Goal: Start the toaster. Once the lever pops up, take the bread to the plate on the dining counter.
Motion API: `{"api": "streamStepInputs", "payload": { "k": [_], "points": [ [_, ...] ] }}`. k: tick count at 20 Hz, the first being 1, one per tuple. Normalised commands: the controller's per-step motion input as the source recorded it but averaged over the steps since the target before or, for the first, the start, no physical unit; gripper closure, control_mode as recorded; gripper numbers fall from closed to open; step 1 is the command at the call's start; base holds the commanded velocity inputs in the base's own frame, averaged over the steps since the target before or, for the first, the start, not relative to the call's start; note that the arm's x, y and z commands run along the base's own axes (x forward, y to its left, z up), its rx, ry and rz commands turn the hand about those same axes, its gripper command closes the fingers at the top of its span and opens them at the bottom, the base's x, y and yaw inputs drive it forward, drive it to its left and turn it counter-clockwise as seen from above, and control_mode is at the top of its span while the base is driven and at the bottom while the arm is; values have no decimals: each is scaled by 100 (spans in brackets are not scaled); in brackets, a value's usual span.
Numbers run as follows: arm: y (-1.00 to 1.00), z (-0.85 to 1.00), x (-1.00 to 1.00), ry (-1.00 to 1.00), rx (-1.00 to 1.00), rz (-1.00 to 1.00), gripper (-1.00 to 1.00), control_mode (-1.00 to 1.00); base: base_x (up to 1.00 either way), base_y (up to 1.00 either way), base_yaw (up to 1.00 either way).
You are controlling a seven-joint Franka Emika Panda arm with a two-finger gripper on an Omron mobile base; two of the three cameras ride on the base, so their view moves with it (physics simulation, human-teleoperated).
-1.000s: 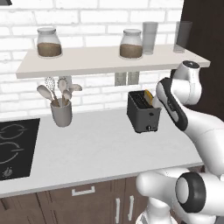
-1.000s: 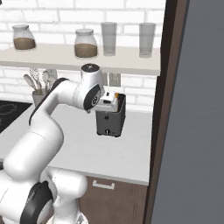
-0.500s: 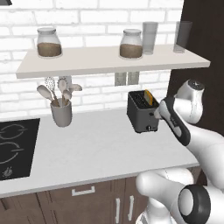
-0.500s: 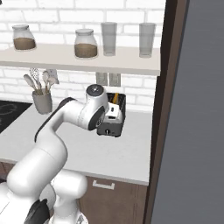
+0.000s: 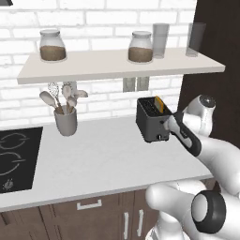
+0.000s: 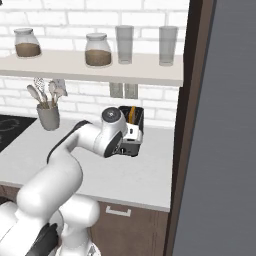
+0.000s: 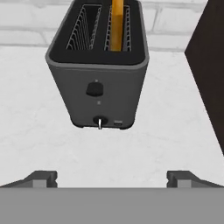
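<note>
A: Running left to right along the pale speckled worktop (image 5: pixel 93 159), what stands there?

B: At the far left is a black cooktop (image 5: pixel 16 159) set into the surface. Next comes a grey cylindrical utensil holder (image 5: pixel 65 123) with wooden spoons and a whisk, close to the white brick wall. Further right is the small boxy dark grey toaster (image 5: pixel 151 119), near the dark wooden panel at the worktop's end.

A: And the bread?

B: The tan-orange slice of bread (image 7: pixel 116 24) stands upright in the toaster's right slot, as the hand view shows it; the left slot shows only its wire cage. On the narrow front face there is a dark lever, which is not pushed down, and low down a round dial with a tiny pale pointer.

A: The end effector?

B: The end effector (image 7: pixel 112 178) faces that narrow front, a little apart from it, its two dark fingertips spread wide with nothing between them.

A: Above?

B: A pale wall shelf (image 5: pixel 117 65) carries two glass jars and two tumblers.
</note>
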Motion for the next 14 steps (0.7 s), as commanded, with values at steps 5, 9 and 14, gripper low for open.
{"api": "streamStepInputs", "payload": {
  "k": [5, 9, 14],
  "points": [
    [0, -5, 39, 0, 0, 0, -100, -100, 0, 0, 0],
    [0, 0, 42, 0, 0, 0, -100, -100, 0, 0, 0],
    [0, 0, 39, 0, 0, 0, -100, -100, 0, 0, 0]
  ]
}}
